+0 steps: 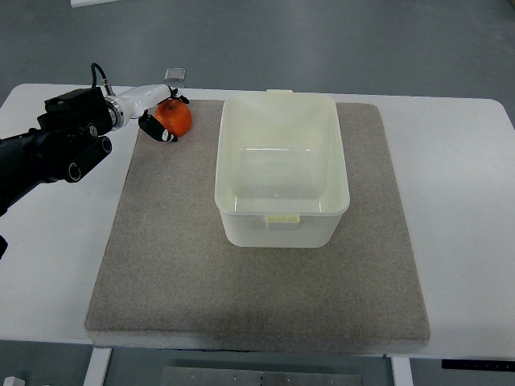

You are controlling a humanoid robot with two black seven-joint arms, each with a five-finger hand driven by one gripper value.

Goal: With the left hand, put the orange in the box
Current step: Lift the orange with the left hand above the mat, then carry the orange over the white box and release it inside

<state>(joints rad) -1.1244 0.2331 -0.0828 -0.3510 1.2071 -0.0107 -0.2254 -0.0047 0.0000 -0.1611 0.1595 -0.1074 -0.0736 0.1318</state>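
Note:
An orange [177, 119] sits at the far left corner of the grey mat [257, 297]. My left hand [163, 119] reaches in from the left edge, its black-tipped fingers [158, 130] curled around the orange's left side and top. Whether the fruit is lifted off the mat or still resting on it, I cannot tell. The pale translucent plastic box [282, 169] stands open-topped in the middle of the mat, just right of the orange, with nothing inside. My right arm does not show.
The mat lies on a white table [459, 201]. A small grey square object [176, 75] shows past the table's far edge, just beyond the hand. The left arm's black forearm [56, 145] crosses the table's left side.

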